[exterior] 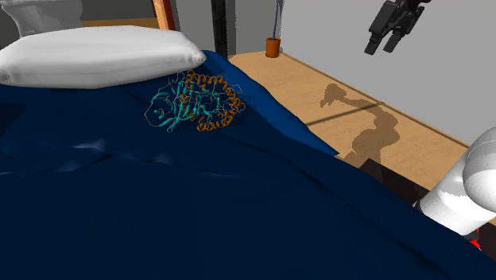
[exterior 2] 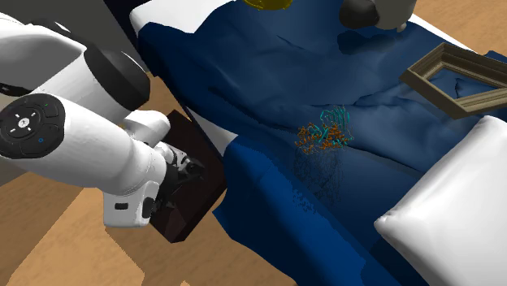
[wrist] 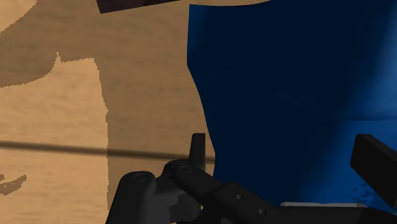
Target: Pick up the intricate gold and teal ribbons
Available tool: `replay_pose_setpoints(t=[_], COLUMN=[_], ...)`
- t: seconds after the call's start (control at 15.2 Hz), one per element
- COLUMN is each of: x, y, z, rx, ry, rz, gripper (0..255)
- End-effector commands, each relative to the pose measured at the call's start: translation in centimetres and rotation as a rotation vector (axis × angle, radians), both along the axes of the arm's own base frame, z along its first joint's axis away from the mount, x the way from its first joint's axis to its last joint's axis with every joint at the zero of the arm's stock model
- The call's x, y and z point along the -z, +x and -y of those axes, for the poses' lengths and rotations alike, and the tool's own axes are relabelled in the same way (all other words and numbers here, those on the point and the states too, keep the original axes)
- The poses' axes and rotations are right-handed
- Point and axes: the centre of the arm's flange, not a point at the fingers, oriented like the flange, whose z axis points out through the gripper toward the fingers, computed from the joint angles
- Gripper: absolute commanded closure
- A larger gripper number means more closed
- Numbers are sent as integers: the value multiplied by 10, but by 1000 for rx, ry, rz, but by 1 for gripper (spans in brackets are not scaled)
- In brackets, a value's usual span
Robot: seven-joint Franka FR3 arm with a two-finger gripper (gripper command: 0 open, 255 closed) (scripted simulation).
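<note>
The ribbons [exterior: 195, 101] are a loose tangle of teal and orange-gold curls lying on the dark blue bedcover [exterior: 159, 199], just beside the white pillow [exterior: 99, 54]. In the second exterior view the ribbons [exterior 2: 325, 132] sit mid-bed. My black gripper [exterior: 382, 44] hangs high in the air, well off to the shoulder view's right of the ribbons, over the wooden floor beside the bed. Its fingers stand apart with nothing between them. In the wrist view the gripper [wrist: 286, 162] looks down on the bedcover's edge [wrist: 286, 76] and the floor [wrist: 95, 95].
A small orange pot [exterior: 273, 48] stands on the floor by the wall. A dark box [exterior 2: 191, 191] sits on the floor next to the bed. A wooden picture frame [exterior 2: 422, 85] lies on the bed.
</note>
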Motion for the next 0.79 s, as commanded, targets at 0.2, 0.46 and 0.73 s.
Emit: replay_pose_setpoints(t=[0.2, 0.46, 0.73], x=[-1, -2, -1], y=[10, 24, 38], z=[-42, -97, -152], rx=[12, 29, 45], ry=[-25, -59, -93], rz=[18, 42, 66], gripper=[0, 0, 0])
